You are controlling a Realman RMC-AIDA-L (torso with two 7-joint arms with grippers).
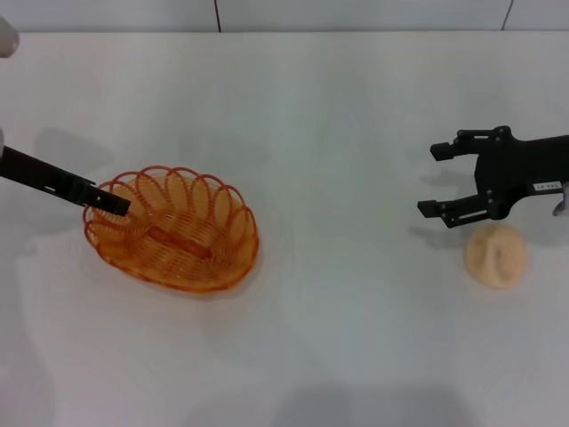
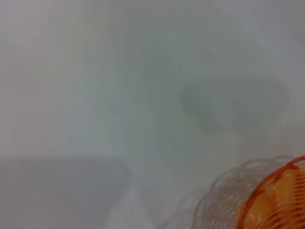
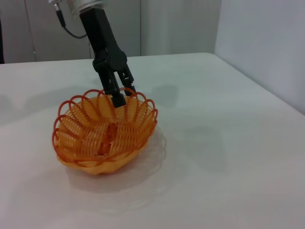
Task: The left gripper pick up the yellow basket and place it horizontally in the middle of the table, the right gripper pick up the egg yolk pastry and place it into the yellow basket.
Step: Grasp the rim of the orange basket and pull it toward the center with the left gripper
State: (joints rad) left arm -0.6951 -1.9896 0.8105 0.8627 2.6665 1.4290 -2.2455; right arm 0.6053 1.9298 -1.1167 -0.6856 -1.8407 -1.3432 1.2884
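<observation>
The yellow basket [image 1: 173, 229] sits left of the middle of the white table [image 1: 338, 302], tilted a little. My left gripper [image 1: 116, 203] reaches in from the left and is shut on the basket's left rim; the right wrist view shows its fingers [image 3: 119, 95] pinching the rim of the basket [image 3: 102, 136]. A corner of the basket [image 2: 281, 200] shows in the left wrist view. My right gripper [image 1: 431, 180] is open and empty at the right, just behind and left of the egg yolk pastry [image 1: 496, 255], which lies on the table.
The table's far edge [image 1: 284, 32] meets a wall at the back. In the right wrist view a wall [image 3: 262, 43] stands beyond the table's side edge.
</observation>
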